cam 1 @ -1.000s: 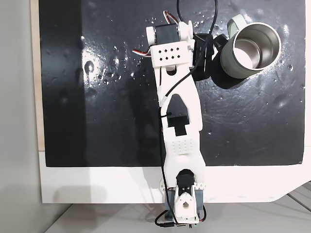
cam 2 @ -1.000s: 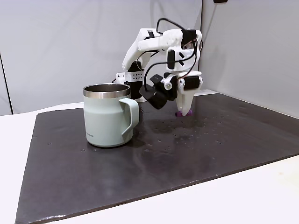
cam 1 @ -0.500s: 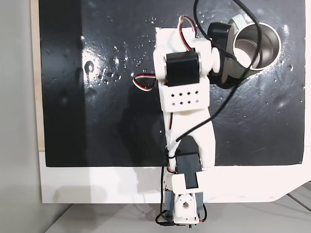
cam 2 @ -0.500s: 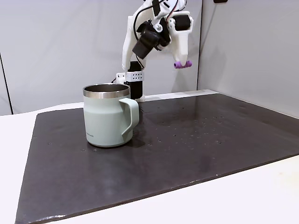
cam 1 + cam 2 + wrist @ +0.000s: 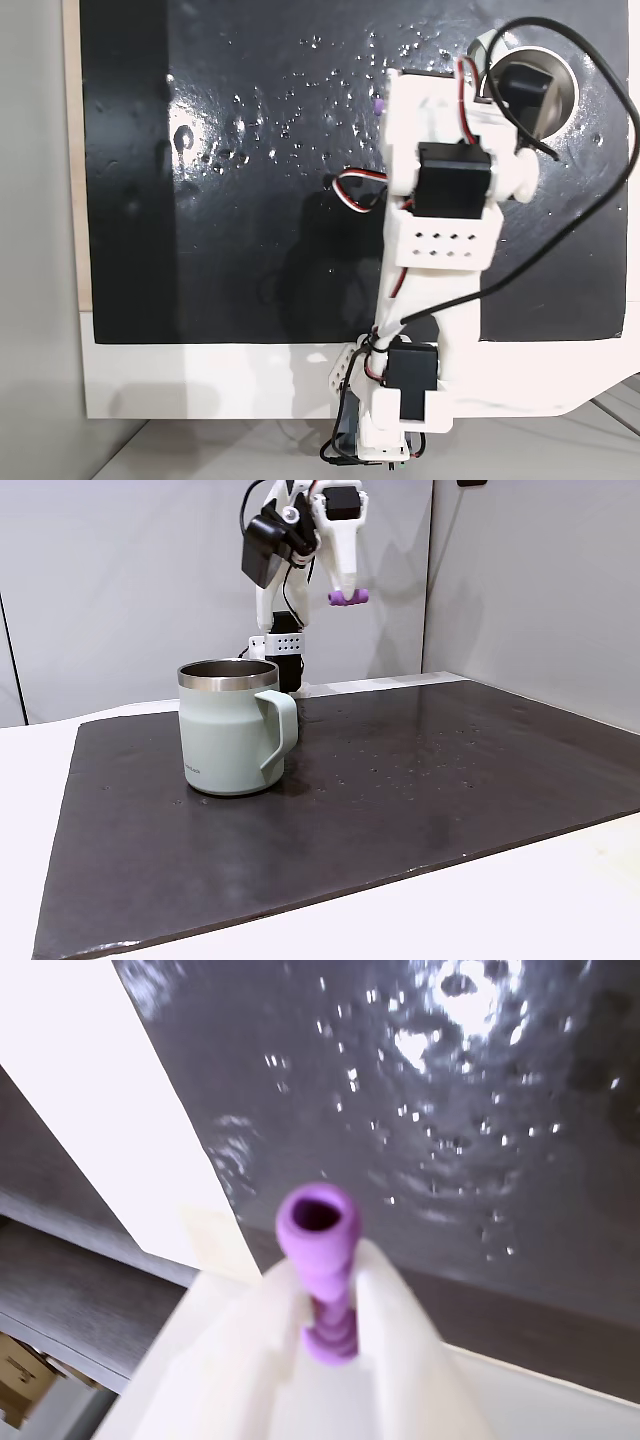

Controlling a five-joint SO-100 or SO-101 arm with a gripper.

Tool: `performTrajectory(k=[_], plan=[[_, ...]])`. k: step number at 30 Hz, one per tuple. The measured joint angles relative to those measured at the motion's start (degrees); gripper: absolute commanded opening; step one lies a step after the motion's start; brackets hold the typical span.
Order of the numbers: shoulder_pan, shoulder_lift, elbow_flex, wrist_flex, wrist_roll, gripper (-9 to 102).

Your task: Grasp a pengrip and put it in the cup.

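carrying the pengrip (image 5: 347,597) toward the cup (image 5: 231,727), judged from the scene. jaws of the gripper (image 5: 345,592) closed on the pengrip, seen in the wrist view (image 5: 322,1260) as a purple ribbed tube pinched between two white fingers (image 5: 400,1330), its open end sticking out past the tips. in the side fixed view, held high above the cup and a little to the right of its handle, well apart from the rim. in the top fixed view, only a small purple speck (image 5: 378,104) to the left of the cup (image 5: 486,42), beside the white arm.

to do this step well: bring the tips over the middle of the steel opening, lower close to the rim, then release, so the light rubbery piece does not bounce off the edge onto the black mat (image 5: 420,780) on the table (image 5: 560,900).

arm raised tall, elbow folded, wrist bent so the fingers point down.
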Motion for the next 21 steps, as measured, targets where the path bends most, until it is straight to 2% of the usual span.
performTrajectory(k=[7,10,21], plan=[[12.83,0.26,0.09,0.0,-5.71,0],[16.96,-3.43,-4.66,0.0,-7.29,0],[22.32,-13.97,-18.9,0.0,-10.2,0]])
